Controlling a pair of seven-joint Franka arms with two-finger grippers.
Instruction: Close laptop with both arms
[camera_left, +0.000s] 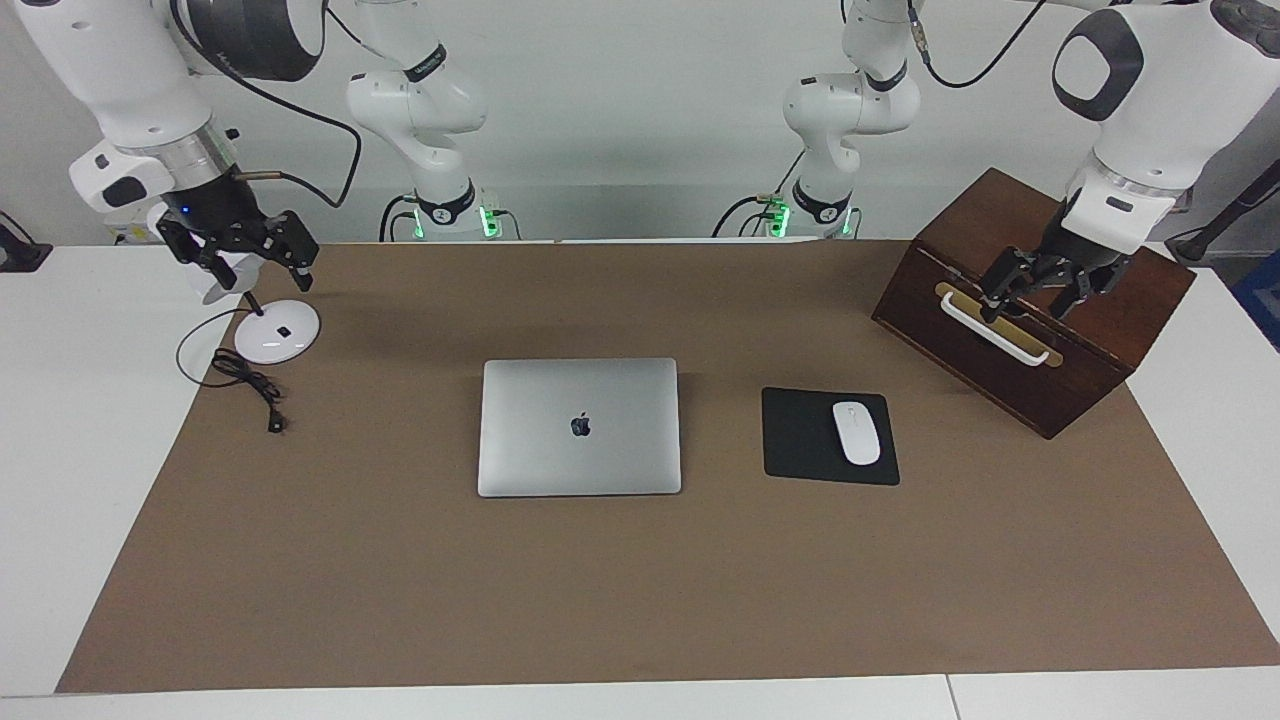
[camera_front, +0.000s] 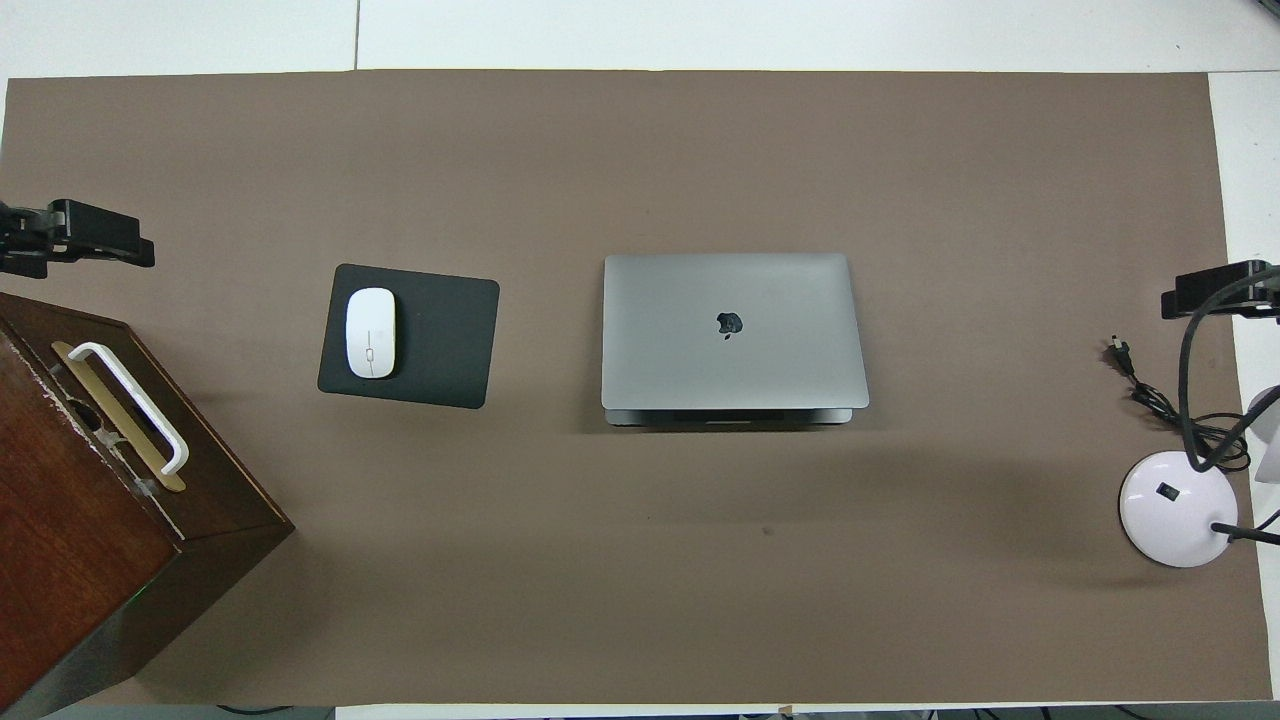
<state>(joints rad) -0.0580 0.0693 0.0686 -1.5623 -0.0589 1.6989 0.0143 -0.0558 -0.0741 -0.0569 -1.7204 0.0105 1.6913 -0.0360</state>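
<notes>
At mid-table on the brown mat, laptop (camera_left: 579, 427) lying closed beside a black mouse pad (camera_left: 829, 437). Over the wooden box (camera_left: 1030, 300), left gripper (camera_left: 1040, 290) with fingers spread, empty; over the white lamp (camera_left: 270, 335), right gripper (camera_left: 245, 255) likewise open, holding nothing.

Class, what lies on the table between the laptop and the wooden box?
The black mouse pad carrying a white mouse, plain in both views.
</notes>
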